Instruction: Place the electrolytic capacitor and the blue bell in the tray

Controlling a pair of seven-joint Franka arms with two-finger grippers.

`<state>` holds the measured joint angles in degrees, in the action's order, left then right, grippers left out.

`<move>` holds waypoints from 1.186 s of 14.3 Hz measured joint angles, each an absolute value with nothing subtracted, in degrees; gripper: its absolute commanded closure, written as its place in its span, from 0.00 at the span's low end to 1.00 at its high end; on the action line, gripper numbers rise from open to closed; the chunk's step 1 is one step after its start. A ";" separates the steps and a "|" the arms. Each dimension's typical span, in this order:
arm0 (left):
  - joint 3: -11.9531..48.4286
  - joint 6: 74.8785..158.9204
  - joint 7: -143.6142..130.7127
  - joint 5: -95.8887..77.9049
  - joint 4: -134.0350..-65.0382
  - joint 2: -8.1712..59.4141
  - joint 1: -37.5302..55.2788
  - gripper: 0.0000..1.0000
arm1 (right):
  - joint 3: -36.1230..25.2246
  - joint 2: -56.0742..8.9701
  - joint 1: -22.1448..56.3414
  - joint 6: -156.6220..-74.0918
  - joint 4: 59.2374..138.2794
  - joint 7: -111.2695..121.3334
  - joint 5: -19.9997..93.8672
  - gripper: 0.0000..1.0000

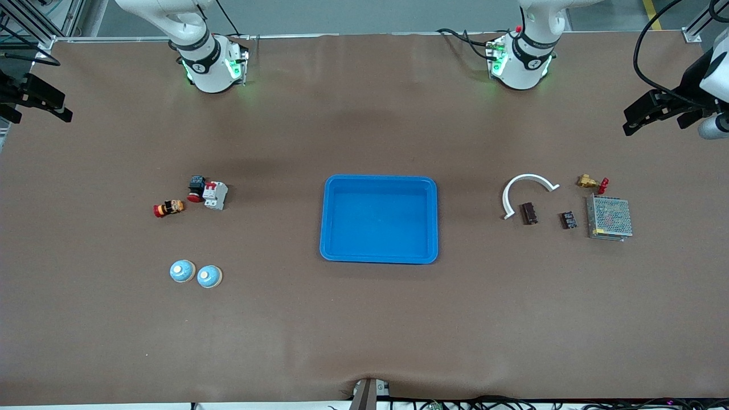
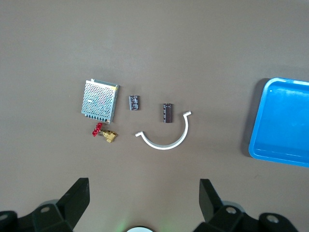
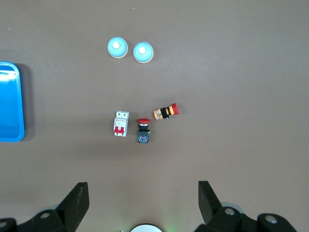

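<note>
Front view: your shallow bright blue plastic tray (image 1: 380, 219) sits empty mid-desk. You've got two pale blue dome bells (image 1: 195, 274) close together, so you could easily nudge both.

Left wrist: left gripper (image 2: 143, 200), fingers wide, holding nothing, over two dark cylindrical capacitors (image 2: 167, 112); you might pick the wrong one.

Right wrist: right gripper (image 3: 142, 200) spread, empty, above the bells.
</note>
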<state>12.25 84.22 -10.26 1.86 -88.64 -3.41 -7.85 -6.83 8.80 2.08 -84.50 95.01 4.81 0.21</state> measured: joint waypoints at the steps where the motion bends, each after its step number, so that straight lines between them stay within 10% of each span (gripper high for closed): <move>1: 12.25 84.22 -10.26 1.86 -88.64 -3.41 -7.85 0.00 | -6.83 8.80 2.08 -84.50 95.00 4.81 0.21 0.00; 17: 12.29 85.05 -11.15 2.18 -90.42 -0.58 -7.98 0.00 | -6.78 0.50 3.04 -92.30 93.95 7.78 0.25 0.00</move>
<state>12.29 85.05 -11.15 2.18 -90.42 -0.58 -7.98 -6.78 0.50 3.04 -92.30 93.95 7.78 0.25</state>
